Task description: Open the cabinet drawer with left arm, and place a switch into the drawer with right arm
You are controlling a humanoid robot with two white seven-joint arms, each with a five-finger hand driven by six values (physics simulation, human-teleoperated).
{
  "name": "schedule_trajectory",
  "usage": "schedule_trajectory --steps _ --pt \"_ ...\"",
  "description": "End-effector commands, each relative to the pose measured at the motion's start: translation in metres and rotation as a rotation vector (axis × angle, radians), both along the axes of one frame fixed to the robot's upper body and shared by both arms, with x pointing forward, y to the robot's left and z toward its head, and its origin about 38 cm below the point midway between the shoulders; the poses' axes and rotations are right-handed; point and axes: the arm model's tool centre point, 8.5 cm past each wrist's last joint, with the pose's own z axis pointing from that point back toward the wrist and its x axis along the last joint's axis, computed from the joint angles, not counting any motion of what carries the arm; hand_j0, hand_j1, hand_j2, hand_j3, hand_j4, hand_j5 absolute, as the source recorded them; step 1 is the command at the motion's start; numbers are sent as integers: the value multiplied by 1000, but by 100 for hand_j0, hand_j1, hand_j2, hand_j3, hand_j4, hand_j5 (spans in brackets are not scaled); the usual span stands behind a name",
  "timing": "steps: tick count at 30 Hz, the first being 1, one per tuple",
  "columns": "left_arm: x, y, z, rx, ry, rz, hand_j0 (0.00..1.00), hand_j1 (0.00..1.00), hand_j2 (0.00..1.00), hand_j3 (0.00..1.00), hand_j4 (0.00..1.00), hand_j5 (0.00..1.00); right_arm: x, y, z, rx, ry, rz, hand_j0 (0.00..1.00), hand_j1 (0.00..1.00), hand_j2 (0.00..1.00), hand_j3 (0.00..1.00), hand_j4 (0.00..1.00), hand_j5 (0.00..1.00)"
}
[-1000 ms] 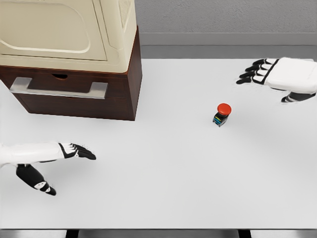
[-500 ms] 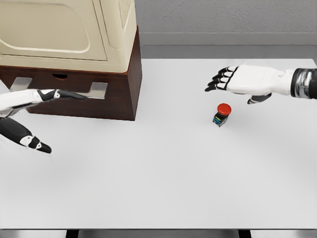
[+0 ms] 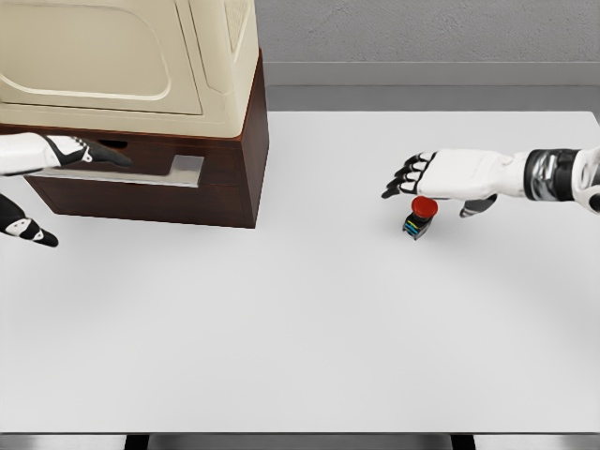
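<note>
Reaching at the far left, the left hand (image 3: 56,153) lies spread on the drawer (image 3: 141,183) handle (image 3: 122,171), not clasping it; the drawer looks closed. Right hand (image 3: 441,178) hovers spread just above the switch (image 3: 419,217), which stands ungrasped on the table (image 3: 300,337).

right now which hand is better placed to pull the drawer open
Left. The left hand is at the drawer's handle, fingers over the bar. The right hand hovers over the switch, far across the table.

My hands are white, the left hand (image 3: 37,155) and the right hand (image 3: 441,176). My fingers (image 3: 405,175) are black. My right wrist has a grey metal ring.
</note>
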Motion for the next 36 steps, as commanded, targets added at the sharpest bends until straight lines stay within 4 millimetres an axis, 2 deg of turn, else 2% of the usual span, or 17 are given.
schedule_trajectory --steps 1,4,6,12,13,17,26,36 --pt "-3 14 2 58 -3 42 100 100 100 100 100 100 1 1 -5 -3 10 -3 100 100 100 100 100 100" --pt "1 7 -3 39 22 51 100 100 100 100 100 100 1 2 -13 -11 28 -6 100 100 100 100 100 100" --pt "6 4 -20 -136 217 155 100 100 100 100 100 100 3 2 -15 -13 34 -9 100 100 100 100 100 100" --pt "11 -6 -29 -178 286 180 100 100 100 100 100 100 2 4 -22 -22 49 -6 100 100 100 100 100 100" --pt "10 -5 -37 -164 318 200 100 100 100 100 100 100 3 3 -23 -22 52 -10 100 100 100 100 100 100" --pt "12 -4 -42 -170 321 241 100 100 100 100 100 100 4 2 -25 -29 53 -14 100 100 100 100 100 100" --pt "23 20 -44 -151 299 339 100 100 100 100 100 100 7 2 -24 -32 46 -18 100 100 100 100 100 100" --pt "21 19 -45 -117 282 324 100 100 100 100 100 100 7 3 -24 -33 46 -16 100 100 100 100 100 100"
